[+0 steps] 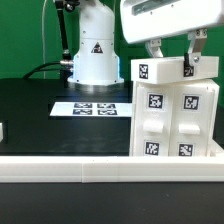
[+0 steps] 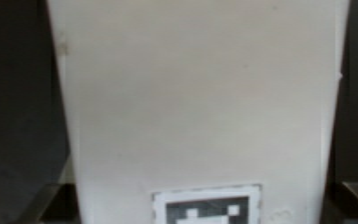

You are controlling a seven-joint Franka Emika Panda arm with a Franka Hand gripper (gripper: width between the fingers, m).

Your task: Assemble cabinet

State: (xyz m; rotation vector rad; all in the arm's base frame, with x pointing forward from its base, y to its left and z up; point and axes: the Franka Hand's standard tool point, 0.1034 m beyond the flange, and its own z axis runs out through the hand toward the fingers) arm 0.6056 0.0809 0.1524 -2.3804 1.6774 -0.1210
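The hand hangs at about one o'clock in the exterior view, its two fingers pointing down and reaching the top edge of the cabinet. One finger lies against the cabinet's upper panel near its top tag; whether the fingers are clenched on that panel or merely resting at it cannot be told from either view.

In the wrist view the cabinet fills most of the picture as a broad, blurred white face, with one black-and-white tag at six o'clock and dark finger tips just visible low at either side of it.

The cabinet stands upright on the black bench at roughly four o'clock in the exterior view, close to the low white rail that runs along the front edge. Its near face carries two tall white panels side by side, each with a small square tag high up and another lower down.

At about nine to ten o'clock from the cabinet, reaching right up to it, the marker board lies flat on the bench with its four tags. Behind it, at twelve o'clock, stands the white robot base with a triangle sticker.
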